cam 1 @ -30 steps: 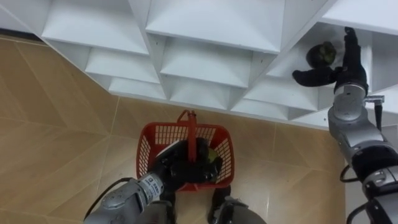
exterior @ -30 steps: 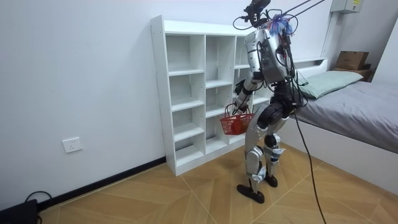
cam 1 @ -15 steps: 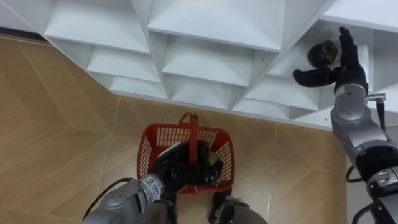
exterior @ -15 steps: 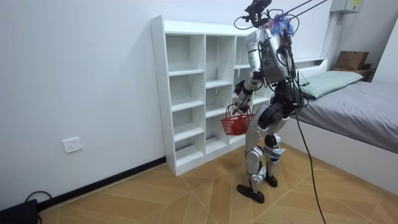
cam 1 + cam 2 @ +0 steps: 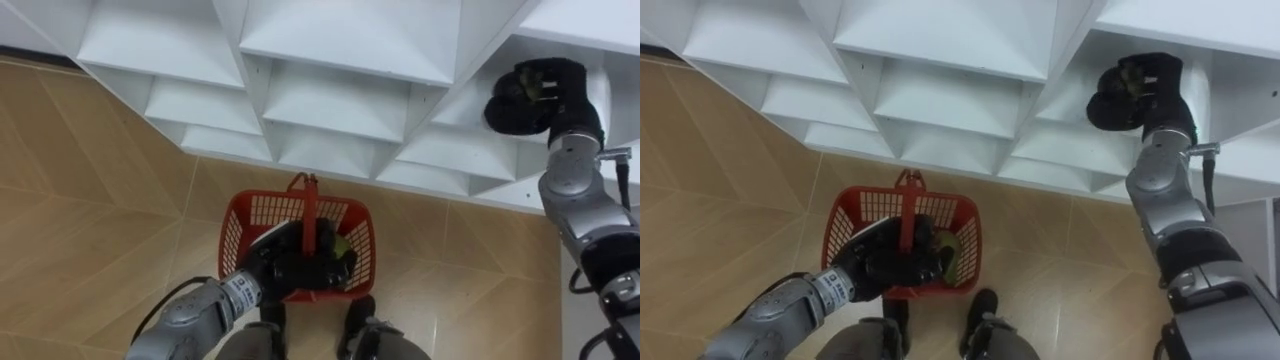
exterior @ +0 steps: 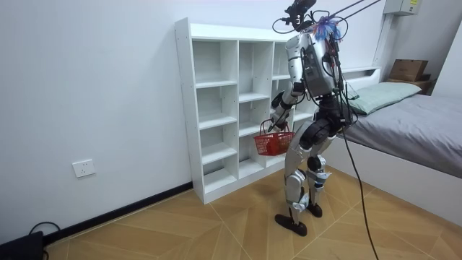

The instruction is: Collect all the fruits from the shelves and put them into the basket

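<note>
While the left hand (image 5: pixel 280 268) clasps a red plastic basket (image 5: pixel 240 228) ready below, the right hand (image 5: pixel 555 95) wraps a dark round fruit (image 5: pixel 1130 72). Withdrawal seems next.

Nothing legible anywhere: no word, number or sign to be read. Faint dark marks on the pale band (image 5: pixel 238 291) at the left wrist, too small to make out. Plain to the eye as well: red basket (image 5: pixel 270 212), white shelf unit (image 6: pixel 216 108), cardboard box (image 6: pixel 408 69), wall socket (image 6: pixel 84 168).

Red plastic mesh basket (image 5: pixel 300 232), wood floor (image 5: pixel 80 200)
</note>
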